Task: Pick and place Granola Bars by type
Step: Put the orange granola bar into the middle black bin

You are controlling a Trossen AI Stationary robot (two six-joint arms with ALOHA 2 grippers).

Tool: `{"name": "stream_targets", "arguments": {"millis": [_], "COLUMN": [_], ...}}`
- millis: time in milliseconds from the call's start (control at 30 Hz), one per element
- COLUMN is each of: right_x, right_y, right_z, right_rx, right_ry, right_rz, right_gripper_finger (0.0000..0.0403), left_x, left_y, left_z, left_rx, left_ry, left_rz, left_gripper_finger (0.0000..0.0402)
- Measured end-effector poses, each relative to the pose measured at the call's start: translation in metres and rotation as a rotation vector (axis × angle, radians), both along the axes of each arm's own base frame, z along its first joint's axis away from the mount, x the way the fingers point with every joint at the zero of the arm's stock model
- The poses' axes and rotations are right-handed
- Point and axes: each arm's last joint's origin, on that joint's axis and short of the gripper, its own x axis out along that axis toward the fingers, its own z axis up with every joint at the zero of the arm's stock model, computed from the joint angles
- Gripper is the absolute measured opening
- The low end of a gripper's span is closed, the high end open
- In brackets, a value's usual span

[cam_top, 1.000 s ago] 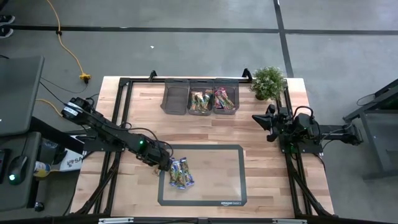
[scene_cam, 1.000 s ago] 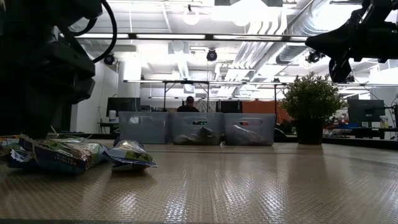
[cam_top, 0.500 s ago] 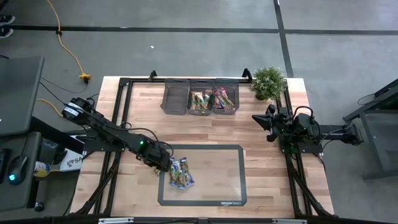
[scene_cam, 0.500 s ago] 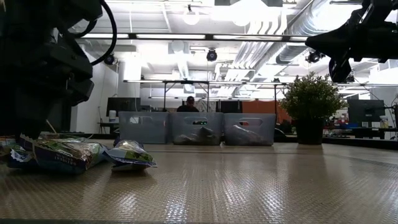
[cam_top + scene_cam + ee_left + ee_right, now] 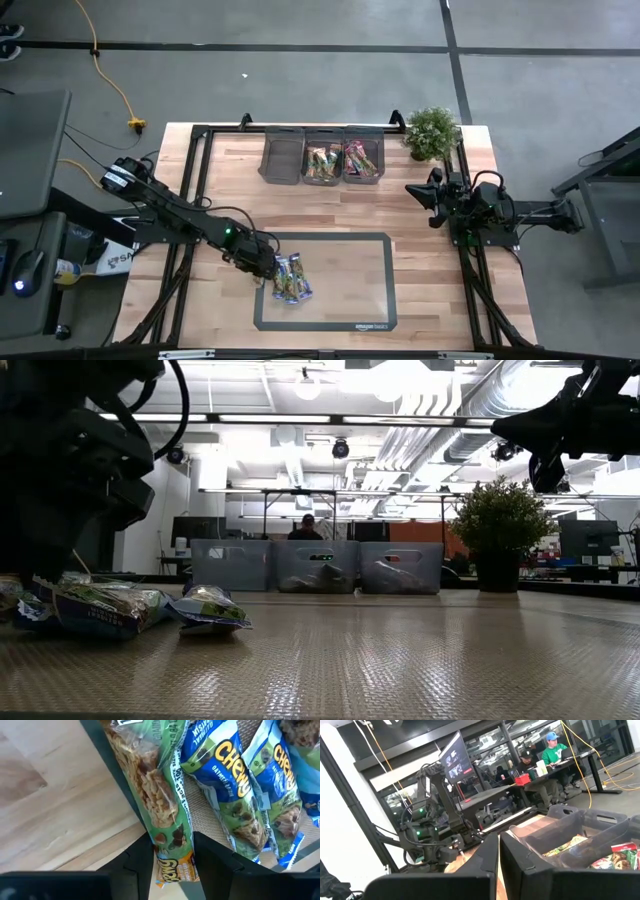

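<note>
Looking past our left gripper (image 5: 172, 857), we see its two fingers (image 5: 137, 862) closed around the end of a green-wrapped granola bar (image 5: 157, 805) on the mat's edge (image 5: 262, 300). Just beside the fingers lie two blue Chewy bars (image 5: 230, 785). Our right gripper (image 5: 420, 192) waits near the plant (image 5: 432, 130), its fingers almost touching.

A cluster of granola bars (image 5: 291, 279) is laid on the mat (image 5: 370, 325) at the table's (image 5: 230, 180) front left, with three bins (image 5: 322, 156) lined along the back edge and a plant (image 5: 431, 131) placed to their right.
</note>
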Motion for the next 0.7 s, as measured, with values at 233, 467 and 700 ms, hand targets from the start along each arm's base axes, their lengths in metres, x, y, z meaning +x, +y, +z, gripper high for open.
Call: {"name": "stream_targets", "arguments": {"millis": [233,467,700], "right_x": [0.0000,0.0000,0.0000], "right_y": [0.0000,0.0000,0.0000], "right_z": [0.0001,0.0001,0.0001], "right_rx": [0.000,0.000,0.000], "right_ry": [0.000,0.000,0.000], "right_rz": [0.000,0.000,0.000], "right_gripper_finger": [0.0000,0.0000,0.0000], "left_x": [-0.0003,-0.0005,-0.0003], "left_y": [0.0005,0.0008,0.0014], "left_z": [0.0000,0.0002,0.0005], "left_rx": [0.004,0.008,0.024], "left_ry": [0.005,0.005,-0.003], "left_rz": [0.018,0.024,0.032], "left_gripper_finger": [0.0113,0.0101,0.0087]}}
